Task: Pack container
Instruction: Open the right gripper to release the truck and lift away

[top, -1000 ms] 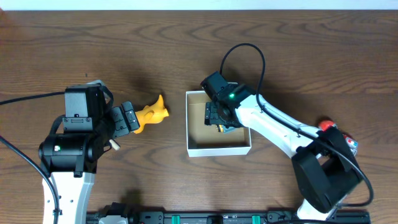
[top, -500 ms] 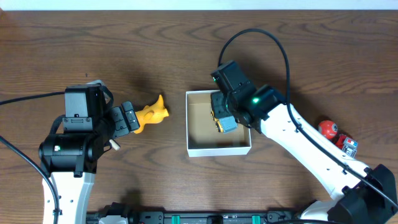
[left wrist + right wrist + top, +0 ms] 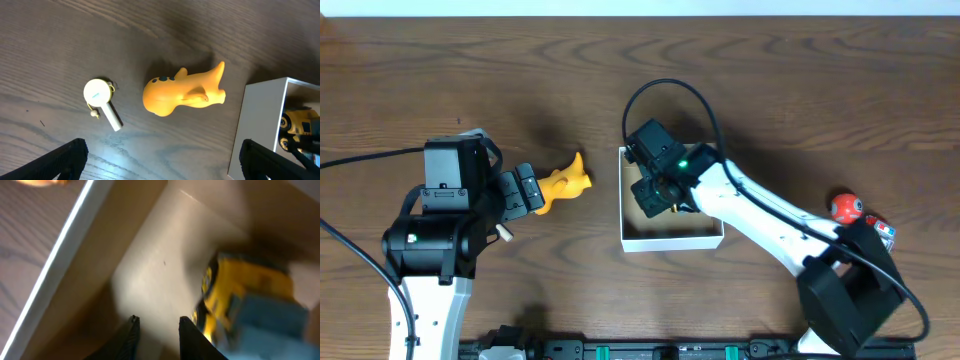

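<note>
Here the container [image 3: 672, 241], a shallow square box with thin white walls and a tan floor, sits on the brown wooden tabletop [image 3: 770, 90]. The right gripper [image 3: 159, 332] is down inside it, its jaws a narrow gap apart and empty. In the wrist view, a yellow-and-blue toy truck [image 3: 245, 300] lies just right of them. The left gripper [image 3: 167, 160] hovers with its jaws spread wide and released. A yellow toy animal [image 3: 182, 92] lies ahead of them, beside the box's outer wall.
</note>
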Tool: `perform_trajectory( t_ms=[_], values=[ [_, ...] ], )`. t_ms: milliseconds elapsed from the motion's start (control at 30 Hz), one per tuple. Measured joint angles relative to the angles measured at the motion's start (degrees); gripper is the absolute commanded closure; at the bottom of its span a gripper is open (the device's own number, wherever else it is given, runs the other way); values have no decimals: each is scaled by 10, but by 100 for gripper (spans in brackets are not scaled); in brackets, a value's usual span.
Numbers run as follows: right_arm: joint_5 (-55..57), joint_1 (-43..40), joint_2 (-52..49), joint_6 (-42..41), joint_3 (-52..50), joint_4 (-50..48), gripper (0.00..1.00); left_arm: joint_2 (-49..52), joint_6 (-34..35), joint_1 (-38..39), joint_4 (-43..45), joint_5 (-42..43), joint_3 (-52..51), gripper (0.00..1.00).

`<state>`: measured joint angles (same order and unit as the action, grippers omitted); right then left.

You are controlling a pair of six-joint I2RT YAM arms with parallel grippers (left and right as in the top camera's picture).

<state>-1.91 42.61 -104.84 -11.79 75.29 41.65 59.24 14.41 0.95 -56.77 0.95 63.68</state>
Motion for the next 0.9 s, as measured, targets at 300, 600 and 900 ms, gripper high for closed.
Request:
perform_trajectory(
  t_ms=[300, 600, 900],
  values=[
    [49, 0, -37, -26, 0, -40, 70, 0, 0, 0, 0, 0, 0, 2],
    [137, 0, -69, -87, 0, -31, 64, 0, 0, 0, 0, 0, 0, 2],
    [176, 0, -69, -124, 0, -31, 63, 0, 0, 0, 0, 0, 0, 2]
  ],
)
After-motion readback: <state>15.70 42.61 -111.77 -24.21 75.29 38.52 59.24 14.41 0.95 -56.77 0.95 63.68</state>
